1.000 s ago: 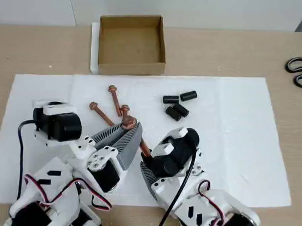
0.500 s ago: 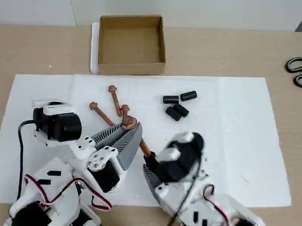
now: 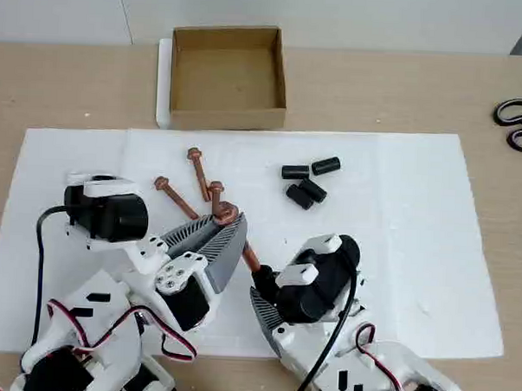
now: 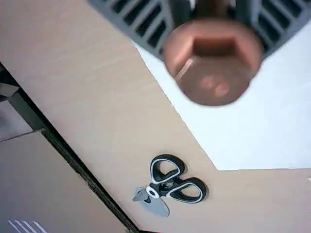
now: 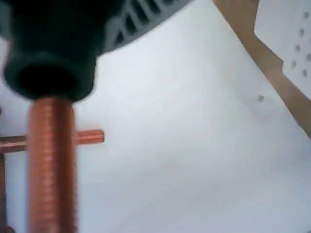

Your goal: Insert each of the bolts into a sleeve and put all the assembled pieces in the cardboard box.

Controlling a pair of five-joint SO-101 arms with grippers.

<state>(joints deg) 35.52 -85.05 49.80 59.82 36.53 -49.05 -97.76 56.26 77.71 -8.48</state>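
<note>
White sheet (image 3: pixel 397 253): spread just in front of the cardboard box (image 3: pixel 225 118).
Cardboard box: open-topped.
My left gripper (image 3: pixel 226 222): well in front of the box, clamped on a copper bolt (image 4: pixel 211 63) just under its head.
My right gripper (image 3: pixel 259 282): farther still from the box, gripping a black sleeve (image 5: pixel 51 58); the bolt's threaded end meets its mouth.
Loose bolts (image 3: pixel 199 174): three, between the box and my left gripper.
Loose sleeves (image 3: pixel 295 172): four, near the box's front corner.
</note>
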